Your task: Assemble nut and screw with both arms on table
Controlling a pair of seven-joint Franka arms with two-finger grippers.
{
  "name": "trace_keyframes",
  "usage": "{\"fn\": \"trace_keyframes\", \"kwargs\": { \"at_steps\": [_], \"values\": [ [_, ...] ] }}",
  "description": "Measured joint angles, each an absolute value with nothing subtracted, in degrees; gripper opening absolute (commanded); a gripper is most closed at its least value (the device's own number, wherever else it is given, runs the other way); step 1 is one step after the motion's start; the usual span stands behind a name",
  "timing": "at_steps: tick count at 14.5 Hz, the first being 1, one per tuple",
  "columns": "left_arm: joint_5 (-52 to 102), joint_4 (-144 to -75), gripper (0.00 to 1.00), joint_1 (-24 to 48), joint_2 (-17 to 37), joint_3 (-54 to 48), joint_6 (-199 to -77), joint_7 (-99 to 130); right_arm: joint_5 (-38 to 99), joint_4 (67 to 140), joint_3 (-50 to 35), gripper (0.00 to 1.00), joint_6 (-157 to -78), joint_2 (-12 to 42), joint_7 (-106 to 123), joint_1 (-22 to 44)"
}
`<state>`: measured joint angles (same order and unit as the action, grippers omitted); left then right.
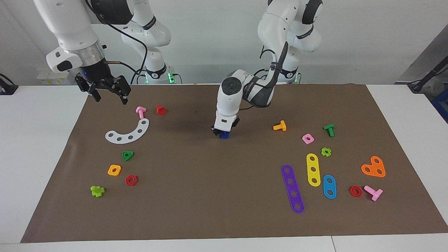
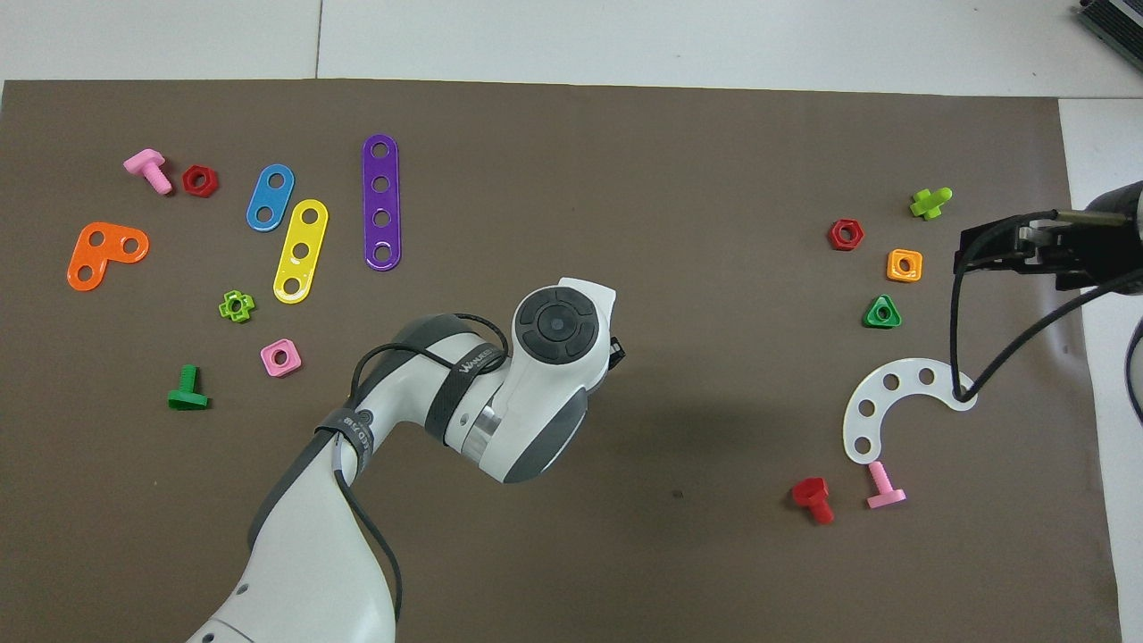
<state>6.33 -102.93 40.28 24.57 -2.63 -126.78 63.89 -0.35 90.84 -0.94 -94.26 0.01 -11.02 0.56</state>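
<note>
Centre of the facing frame: your left gripper (image 1: 222,132) pinches the dark blue piece (image 1: 223,135) against the mat (image 1: 224,196), seemingly seating it. Upper left, your right gripper (image 1: 109,95) waits, fingers wide.

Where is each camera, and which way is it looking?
Facing view: high across the table, looking at both robots; both arms show, left gripper low on the mat, shut on a dark blue piece, right gripper waiting, open.
Overhead view: above the robots, looking down; the left arm hides its gripper, right gripper at the edge.
Shared: the white curved strip.
</note>
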Motion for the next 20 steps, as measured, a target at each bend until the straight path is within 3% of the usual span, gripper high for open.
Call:
{"fn": "trace_keyframes", "kwargs": {
  "at_steps": [3, 8, 14, 20],
  "values": [
    [5.9, -102.1, 1.0, 39.9, 24.3, -2.1, -127.1, 63.8, -0.3, 90.9, -0.9, 1.0, -94.3, 0.0, -11.0, 0.6],
    [5.2, -93.4, 1.0, 33.3, 23.3, -1.5, -120.7, 58.4, -0.3, 90.9, -0.9, 1.0, -94.3, 0.0, -11.0, 0.6],
    [5.2, -92.7, 1.0, 18.8, 15.1, -1.3, -108.8, 33.8, -0.3, 90.9, -0.9, 1.0, -94.3, 0.0, -11.0, 0.6],
    [5.0, -96.4, 1.0, 1.8, 12.9, -0.9, -104.2, 6.6, -0.3, 90.9, -0.9, 1.0, -94.3, 0.0, -11.0, 0.6]
  ]
}}
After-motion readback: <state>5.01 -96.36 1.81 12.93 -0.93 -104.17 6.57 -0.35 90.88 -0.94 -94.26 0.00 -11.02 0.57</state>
